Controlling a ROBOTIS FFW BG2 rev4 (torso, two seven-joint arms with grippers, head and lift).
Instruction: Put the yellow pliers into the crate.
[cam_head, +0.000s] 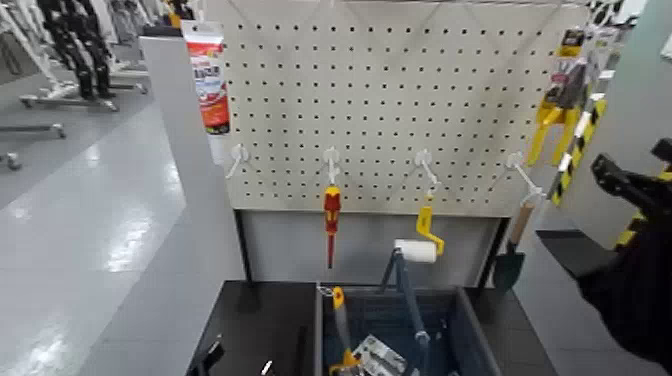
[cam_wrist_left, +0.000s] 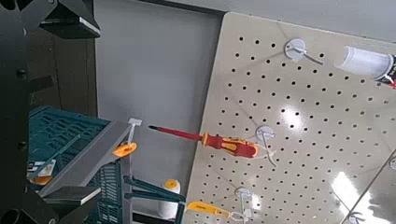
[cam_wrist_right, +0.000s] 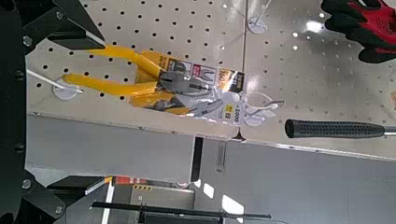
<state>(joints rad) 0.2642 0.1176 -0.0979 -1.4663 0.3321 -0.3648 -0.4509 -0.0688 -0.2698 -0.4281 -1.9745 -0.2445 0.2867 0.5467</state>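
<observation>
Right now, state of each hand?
Left hand: open, holding nothing.
Right hand: open, holding nothing; the yellow pliers still hang on the pegboard.

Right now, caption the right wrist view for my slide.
Yellow pliers on their printed card beside the pegboard's lower edge, with a black-gripped handle and red-and-black glove nearby.

Spotted yellow pliers (cam_wrist_right: 149, 78) hanging up high, crate (cam_head: 442, 305) sitting down low.
Hanging handles-down on a printed card by the pegboard's (cam_head: 380, 100) upper right, showing dark jaws; standing upright below, dark blue-grey, open-topped, already holding some stuff.
</observation>
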